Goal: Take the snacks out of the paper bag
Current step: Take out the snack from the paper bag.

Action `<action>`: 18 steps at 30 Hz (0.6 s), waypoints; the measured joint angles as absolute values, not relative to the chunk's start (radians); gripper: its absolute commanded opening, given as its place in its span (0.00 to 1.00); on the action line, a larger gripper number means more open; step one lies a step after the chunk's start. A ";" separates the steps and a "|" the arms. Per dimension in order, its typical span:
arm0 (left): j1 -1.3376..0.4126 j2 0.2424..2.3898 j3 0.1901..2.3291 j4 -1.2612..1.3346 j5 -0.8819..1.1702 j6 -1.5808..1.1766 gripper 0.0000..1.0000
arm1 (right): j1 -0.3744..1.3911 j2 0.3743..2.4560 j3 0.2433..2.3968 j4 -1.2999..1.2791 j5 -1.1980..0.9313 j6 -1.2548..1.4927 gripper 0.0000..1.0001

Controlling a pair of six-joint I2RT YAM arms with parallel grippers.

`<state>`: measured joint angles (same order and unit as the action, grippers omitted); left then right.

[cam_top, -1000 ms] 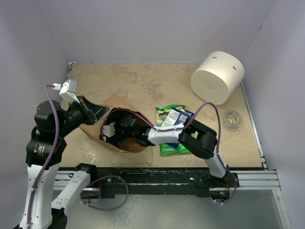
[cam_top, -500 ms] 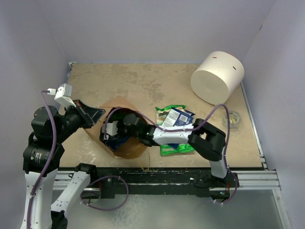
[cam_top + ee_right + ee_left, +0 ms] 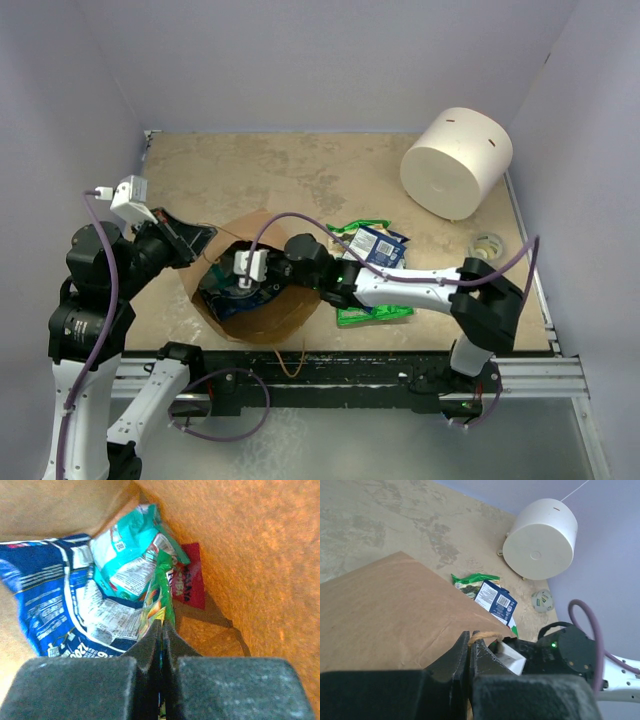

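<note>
Paper bag (image 3: 262, 326) hides a red packet (image 3: 192, 580) except from the right wrist.

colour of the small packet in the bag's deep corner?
Red, dark lettering. The small packet shows best in the right wrist view.

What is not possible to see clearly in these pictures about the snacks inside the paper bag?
- Top view: the right end effector and the paper bag wall cover most packets inside.
- Right wrist: the blue packet is cut by the left edge; the red packet lies partly behind the green packet; how many lie beneath is hidden.
- Left wrist: the bag's own wall hides its inside.
</note>
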<state>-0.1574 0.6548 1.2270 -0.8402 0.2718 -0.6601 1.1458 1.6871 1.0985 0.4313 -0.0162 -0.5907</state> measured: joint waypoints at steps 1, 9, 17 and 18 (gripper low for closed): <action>-0.157 0.655 1.227 -0.840 0.268 -0.661 0.00 | 1.146 1.665 1.089 0.422 -0.028 -0.580 0.00; -0.157 0.676 1.228 -0.839 0.241 -0.661 0.00 | 1.146 1.518 1.077 0.360 -0.184 -0.482 0.00; -0.157 0.710 1.242 -0.833 0.207 -0.661 0.00 | 1.146 1.397 1.116 0.202 -0.233 -0.414 0.00; -0.157 0.714 1.247 -0.834 0.199 -0.660 0.00 | 1.146 1.378 1.132 0.163 -0.236 -0.410 0.00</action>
